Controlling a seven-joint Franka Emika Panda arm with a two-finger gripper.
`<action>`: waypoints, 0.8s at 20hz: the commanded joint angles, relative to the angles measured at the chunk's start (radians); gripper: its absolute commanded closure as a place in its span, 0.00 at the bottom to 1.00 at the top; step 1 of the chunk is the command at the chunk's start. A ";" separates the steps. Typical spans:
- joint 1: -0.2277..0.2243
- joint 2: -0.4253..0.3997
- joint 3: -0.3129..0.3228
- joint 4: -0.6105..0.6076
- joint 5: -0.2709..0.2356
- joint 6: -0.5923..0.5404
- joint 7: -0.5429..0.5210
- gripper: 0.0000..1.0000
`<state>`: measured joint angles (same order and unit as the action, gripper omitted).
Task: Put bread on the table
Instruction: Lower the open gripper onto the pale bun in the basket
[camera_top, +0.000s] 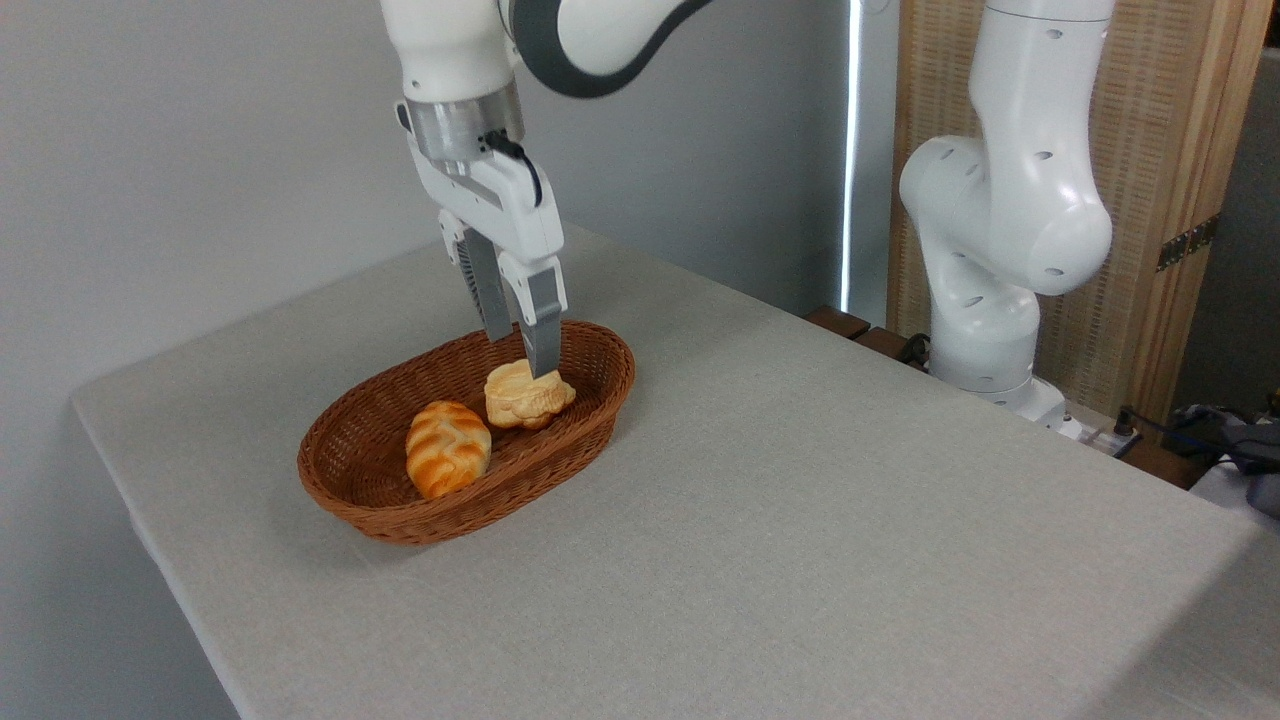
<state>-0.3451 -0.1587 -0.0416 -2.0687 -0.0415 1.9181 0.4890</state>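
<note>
Now tool (520, 352) fully open, just above bread (527, 395).

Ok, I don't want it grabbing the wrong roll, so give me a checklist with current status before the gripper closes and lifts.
1. Gripper is over the bread, not the striped bun: ok.
2. Fingers straddle the bread: cannot tell; the front fingertip is still above its top, the other sits behind.
3. Jaw gap is wide enough for the bread: ok, it is fully open.
4. Striped bun is apart from the fingers: ok.
5. Fingers are clear of the basket rim: ok.
6. Bare table is free beside the basket for placing: ok.
</note>
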 joint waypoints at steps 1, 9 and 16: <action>-0.037 -0.021 0.011 -0.070 -0.014 0.082 -0.014 0.00; -0.060 0.039 0.012 -0.085 -0.015 0.146 -0.018 0.00; -0.063 0.080 0.012 -0.093 -0.017 0.260 -0.105 0.00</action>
<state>-0.3974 -0.0755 -0.0418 -2.1505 -0.0421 2.1471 0.4135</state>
